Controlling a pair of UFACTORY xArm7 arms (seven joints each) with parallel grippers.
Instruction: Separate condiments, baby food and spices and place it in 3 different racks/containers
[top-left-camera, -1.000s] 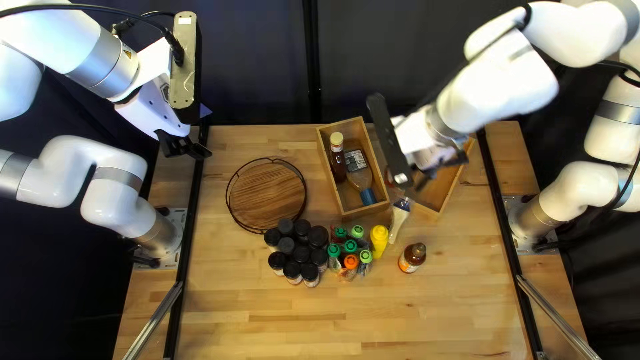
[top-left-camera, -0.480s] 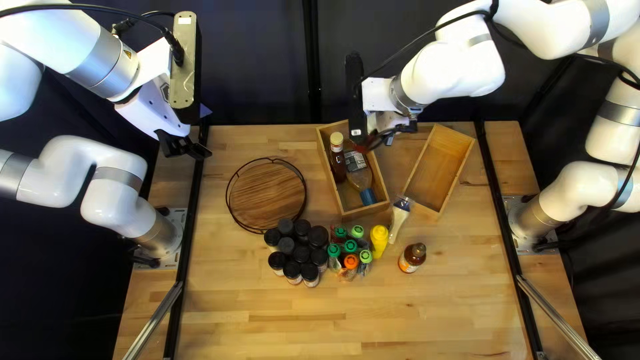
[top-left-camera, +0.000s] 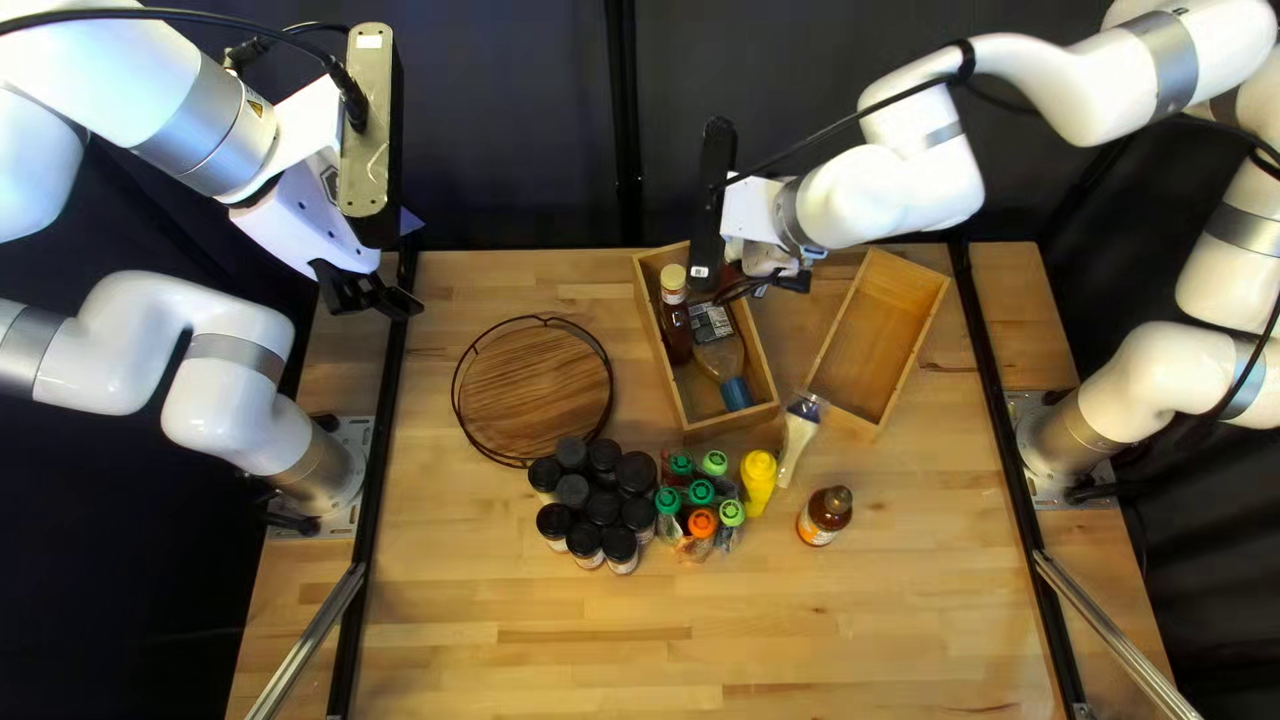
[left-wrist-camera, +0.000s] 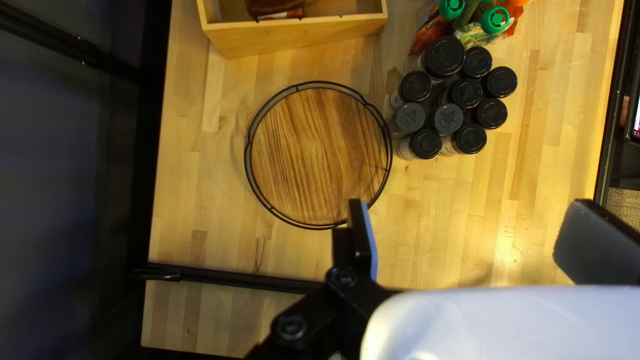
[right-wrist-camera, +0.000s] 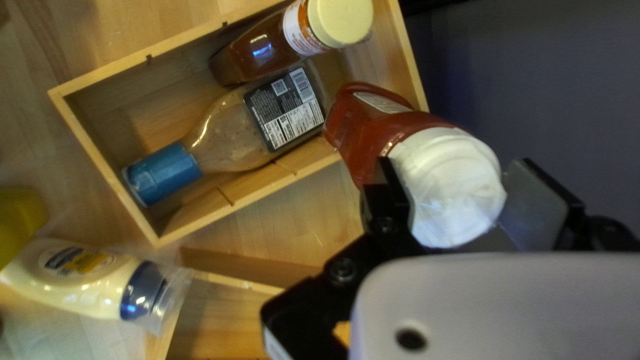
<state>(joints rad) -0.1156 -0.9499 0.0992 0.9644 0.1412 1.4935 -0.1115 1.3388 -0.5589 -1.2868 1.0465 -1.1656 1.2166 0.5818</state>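
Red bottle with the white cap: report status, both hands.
Right hand shut on red bottle, by the wooden box's rim. Left hand open, nothing in it. Brown bottle and blue-capped bottle inside box, may crowd the drop.

A wood desk (top-left-camera: 534, 667) is seen, lt. brown, w/ blk rails (top-left-camera: 379, 467) fixed along both sides. Near its far edge, 2 wood boxes are set: one (top-left-camera: 724, 424) ctr., the other (top-left-camera: 870, 350) to the R. A round wood tray w/ blk wire rim (top-left-camera: 534, 394) is placed L of them. Nearer, blk-capped jars (top-left-camera: 603, 508) are grouped beside green-, lime- & orange-capped pouches (top-left-camera: 700, 523); next to these, a yellow btl. (top-left-camera: 758, 483), a pale blue-capped btl. (top-left-camera: 795, 447) & a brown btl. (top-left-camera: 824, 515) are placed.
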